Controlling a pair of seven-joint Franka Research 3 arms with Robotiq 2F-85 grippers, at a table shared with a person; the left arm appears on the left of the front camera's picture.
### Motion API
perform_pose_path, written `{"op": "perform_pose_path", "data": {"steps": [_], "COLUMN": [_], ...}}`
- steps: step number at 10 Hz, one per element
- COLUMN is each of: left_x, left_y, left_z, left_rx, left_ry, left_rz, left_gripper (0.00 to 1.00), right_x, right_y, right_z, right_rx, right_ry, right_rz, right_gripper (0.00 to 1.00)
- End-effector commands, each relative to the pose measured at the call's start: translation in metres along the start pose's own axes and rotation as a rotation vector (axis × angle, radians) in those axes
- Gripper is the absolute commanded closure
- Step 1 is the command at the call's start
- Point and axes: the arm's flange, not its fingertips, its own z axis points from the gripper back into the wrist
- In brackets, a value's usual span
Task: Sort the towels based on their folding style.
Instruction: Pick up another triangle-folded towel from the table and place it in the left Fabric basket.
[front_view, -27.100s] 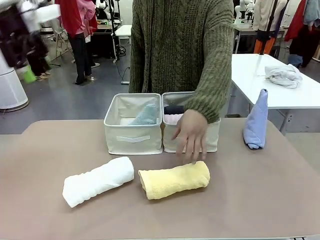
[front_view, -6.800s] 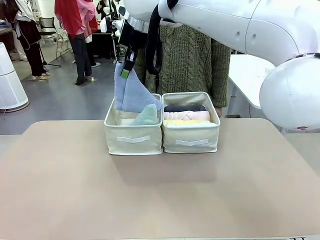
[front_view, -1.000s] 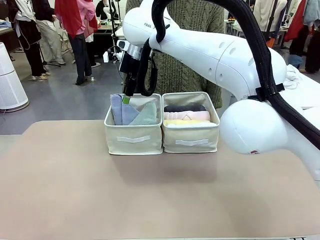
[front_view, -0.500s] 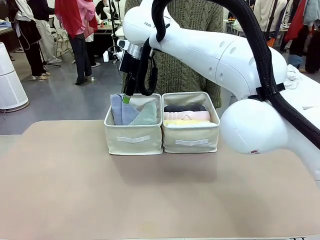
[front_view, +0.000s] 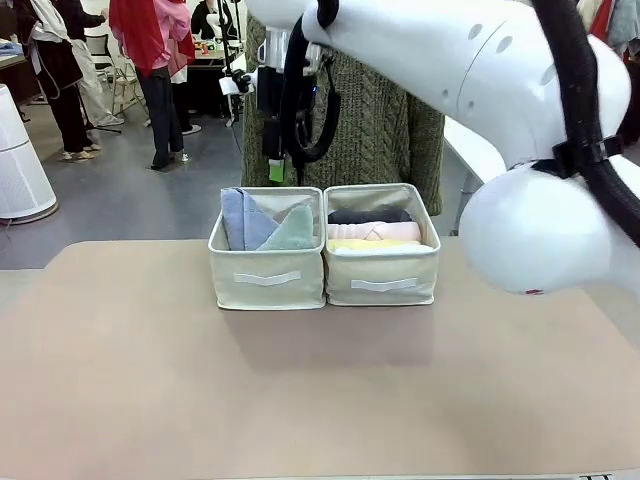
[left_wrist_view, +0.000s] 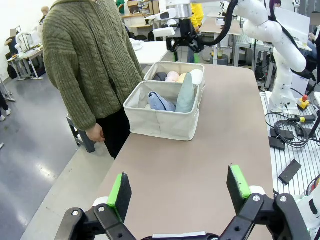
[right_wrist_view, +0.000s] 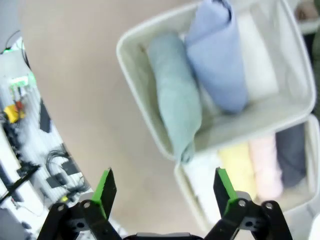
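Left beige fabric bin (front_view: 266, 275): periwinkle cone towel (front_view: 238, 217), pale teal cone towel (front_view: 292, 229).
Right beige fabric bin (front_view: 381, 282): rolled terry towels (front_view: 373, 231), side by side.
Left gripper (left_wrist_view: 180, 192), right gripper (right_wrist_view: 162, 191): spread, empty.
Progress: sorting apparently complete.

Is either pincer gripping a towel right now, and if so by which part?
No. The right pincer hangs open and empty above the bins; the periwinkle towel lies in the left bin. The left pincer is open over bare table.

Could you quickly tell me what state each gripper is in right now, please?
Left gripper: open, holding nothing, over the table.
Right gripper: open, holding nothing, above the bin with the blue towel and teal towel.
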Motion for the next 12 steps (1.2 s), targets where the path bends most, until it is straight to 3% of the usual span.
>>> {"op": "perform_pose_path", "data": {"steps": [1, 5, 8, 9, 10, 12], "left_x": [0.001, 0.001, 0.001, 0.001, 0.001, 0.001], "left_y": [-0.003, -0.003, -0.003, -0.003, -0.003, -0.003], "left_z": [-0.001, -0.001, -0.001, -0.001, -0.001, -0.001], "left_rx": [0.002, 0.002, 0.002, 0.002, 0.002, 0.002], "left_ry": [0.015, 0.015, 0.015, 0.015, 0.015, 0.015], "left_rz": [0.005, 0.005, 0.005, 0.005, 0.005, 0.005], "left_gripper": [0.0, 0.0, 0.0, 0.0, 0.0, 0.0], "right_x": [-0.08, -0.156, -0.197, -0.209, -0.216, -0.234], "right_y": [0.042, 0.071, 0.071, 0.072, 0.074, 0.067], "right_z": [-0.03, -0.038, -0.038, -0.045, -0.048, -0.025], "right_rx": [0.013, 0.138, 0.103, 0.182, 0.198, -0.066], "right_ry": [0.031, 0.214, 0.35, 0.436, 0.447, 0.2], "right_rz": [-0.157, -0.329, -0.365, -0.348, -0.356, -0.406], "right_gripper": [0.0, 0.0, 0.0, 0.0, 0.0, 0.0]}}
